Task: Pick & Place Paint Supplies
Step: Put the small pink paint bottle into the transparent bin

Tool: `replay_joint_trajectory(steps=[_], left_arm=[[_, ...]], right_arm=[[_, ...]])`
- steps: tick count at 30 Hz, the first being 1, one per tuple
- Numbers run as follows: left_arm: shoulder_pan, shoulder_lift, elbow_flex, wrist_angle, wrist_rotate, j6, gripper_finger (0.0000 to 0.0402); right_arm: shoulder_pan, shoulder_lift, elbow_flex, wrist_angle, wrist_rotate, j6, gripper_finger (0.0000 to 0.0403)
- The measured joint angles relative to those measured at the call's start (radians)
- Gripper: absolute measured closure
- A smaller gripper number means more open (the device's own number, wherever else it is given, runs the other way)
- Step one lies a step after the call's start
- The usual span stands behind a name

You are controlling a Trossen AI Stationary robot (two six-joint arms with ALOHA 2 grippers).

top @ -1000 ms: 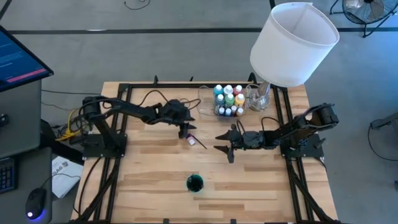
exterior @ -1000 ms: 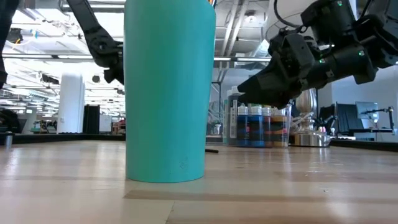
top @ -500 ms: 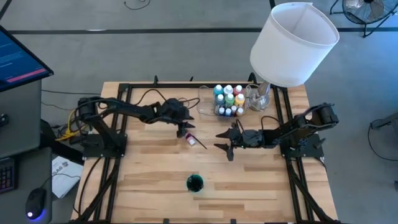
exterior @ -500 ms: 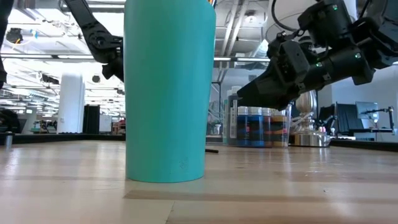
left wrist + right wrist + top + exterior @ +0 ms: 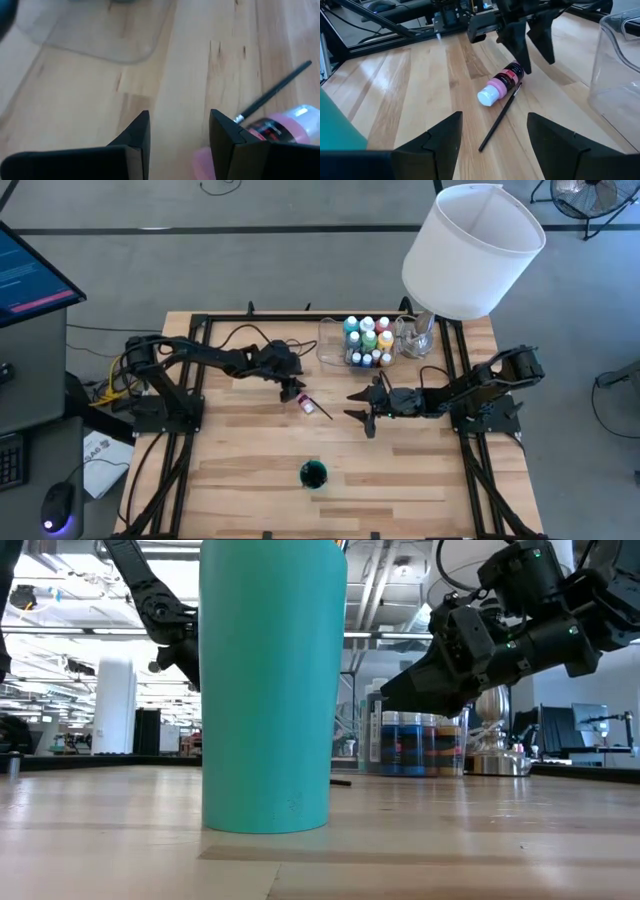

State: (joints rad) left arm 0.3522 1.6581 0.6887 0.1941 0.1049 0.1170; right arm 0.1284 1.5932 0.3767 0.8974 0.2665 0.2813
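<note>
Slid my left gripper (image 5: 295,390) back a touch toward the table's left edge, off the pink paint bottle (image 5: 501,83).

Jaws part open, holding nothing; the bottle lies on its side mid-table, touching the thin brush (image 5: 500,116). My right gripper (image 5: 362,408) hangs open nearby, empty too. Worry: coming down off-centre could roll the bottle away or flick that brush.
</note>
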Motion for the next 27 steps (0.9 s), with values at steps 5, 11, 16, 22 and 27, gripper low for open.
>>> replay_joint_trajectory(steps=[5, 11, 16, 22, 27], left_arm=[[0.0, 0.0, 0.0, -0.076, 0.009, -0.045, 0.0305], [0.0, -0.001, 0.002, -0.206, 0.019, -0.049, 0.0305], [-0.02, -0.031, -0.002, -0.247, -0.003, -0.056, 0.0305], [-0.033, -0.186, -0.001, -0.198, -0.03, -0.095, 0.0305], [-0.101, -0.231, 0.029, -0.157, -0.008, -0.153, 0.0304]], right_arm=[[0.0, 0.0, 0.0, -0.004, 0.0, 0.0, 0.0187], [0.0, 0.0, 0.0, -0.007, 0.0, 0.0, 0.0187], [0.0, 0.0, 0.0, -0.017, 0.0, -0.001, 0.0187], [0.0, 0.0, 0.0, -0.025, 0.001, -0.001, 0.0187], [0.0, 0.0, 0.0, -0.053, 0.007, 0.006, 0.0187]])
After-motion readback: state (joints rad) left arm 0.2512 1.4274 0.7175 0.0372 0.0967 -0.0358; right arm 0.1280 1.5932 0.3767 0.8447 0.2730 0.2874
